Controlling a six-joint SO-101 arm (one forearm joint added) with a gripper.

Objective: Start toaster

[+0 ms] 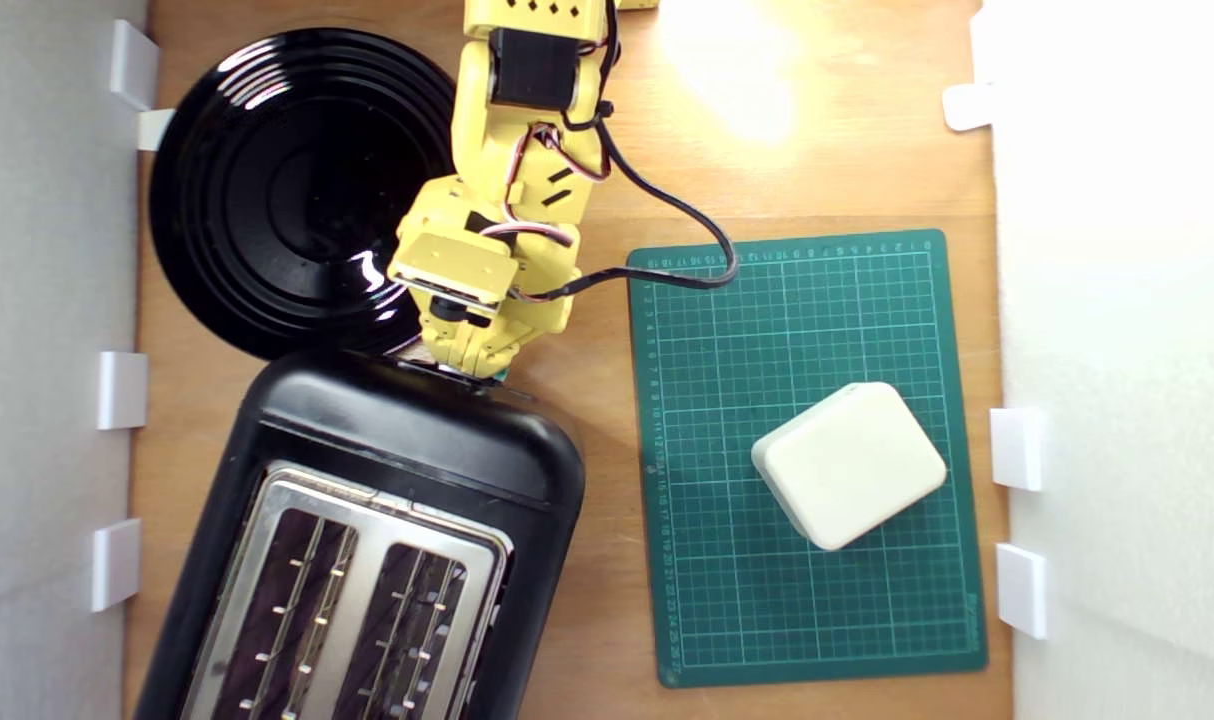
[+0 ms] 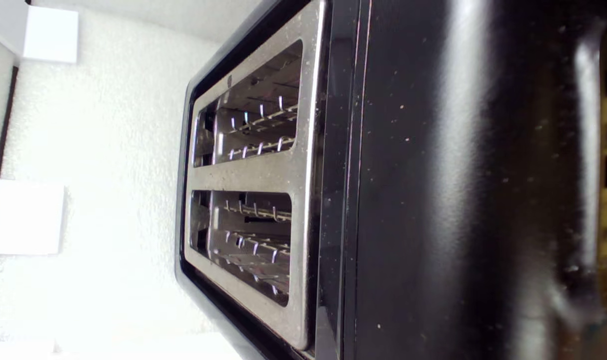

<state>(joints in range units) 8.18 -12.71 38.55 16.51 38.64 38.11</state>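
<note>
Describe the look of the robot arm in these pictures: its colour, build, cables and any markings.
The yellow plastic robot arm is built of blocky, angular segments. A black motor block sits in its upper link, whose top edge carries a row of small black diamond-shaped marks. Red, white and black wires loop along its side, and a thicker black cable trails away over the green cutting mat. Its jaws are hidden from view.

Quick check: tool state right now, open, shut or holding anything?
Tool: cannot tell; its tip sits at the toaster end by the teal lever, jaws hidden.
</note>
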